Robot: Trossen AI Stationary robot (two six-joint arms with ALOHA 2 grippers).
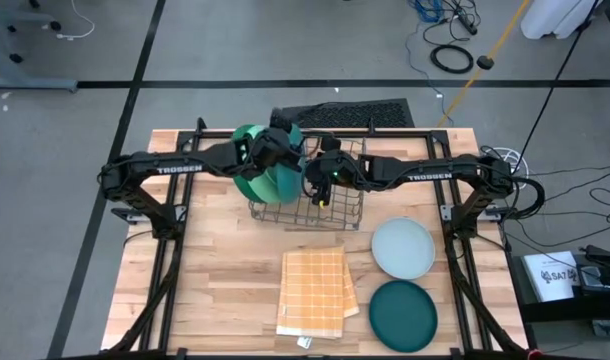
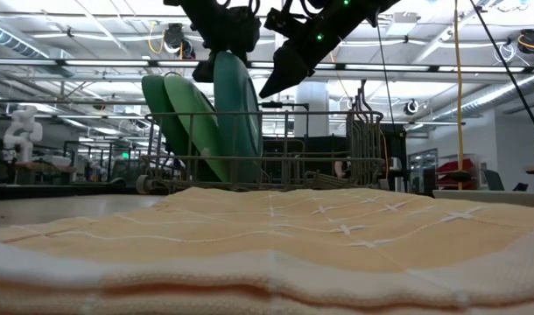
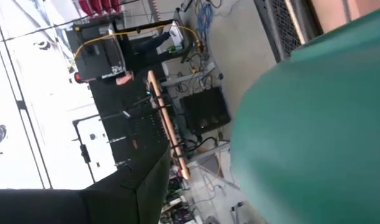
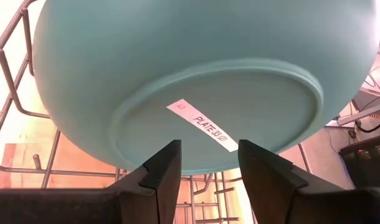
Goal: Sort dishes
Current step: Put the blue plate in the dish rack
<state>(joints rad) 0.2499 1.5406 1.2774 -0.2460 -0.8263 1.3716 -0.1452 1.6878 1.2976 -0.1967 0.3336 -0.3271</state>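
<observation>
Reaching over the rack [image 1: 307,212], left pincer [image 1: 286,150] part open at teal plate [image 1: 283,180], right pincer [image 4: 209,165] parted.

Bright, even overhead light; the foreground cloth [image 2: 267,254] is blurred in the low view.

"TROSSEN" was printed in white on the left arm [image 1: 178,169] and on the right arm [image 1: 428,178]. A white sticker [image 4: 202,125] on the teal plate's [image 4: 202,68] underside read "PLATE", followed by unreadable digits.

Five plates [image 1: 403,247], one wire rack [image 1: 340,212], one checked cloth [image 1: 313,290]
</observation>
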